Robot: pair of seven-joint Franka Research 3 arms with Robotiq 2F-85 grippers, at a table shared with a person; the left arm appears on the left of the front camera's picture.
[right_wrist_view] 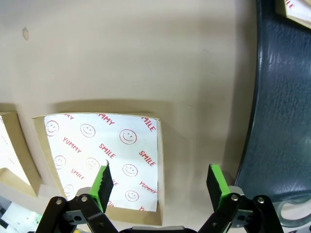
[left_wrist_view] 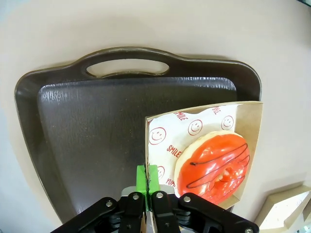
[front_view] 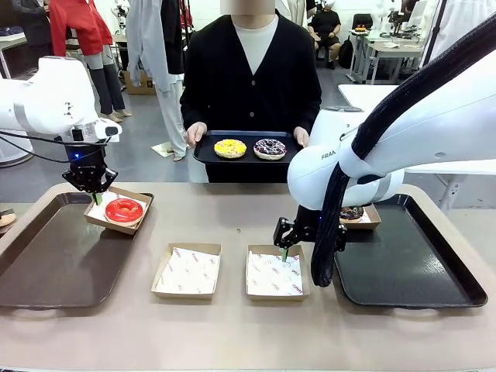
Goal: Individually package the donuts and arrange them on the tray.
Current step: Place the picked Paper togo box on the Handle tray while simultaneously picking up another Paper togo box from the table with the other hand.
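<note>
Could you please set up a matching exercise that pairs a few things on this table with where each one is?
Things:
1. red donut
2. yellow donut
3. dark donut
4. right hand

Places:
A. on the black tray the person holds
B. open, over the edge of an empty box
C. boxed on the right tray
D. in a box pinched by the left hand

Pairs: 1-D, 2-A, 3-C, 4-B.
</note>
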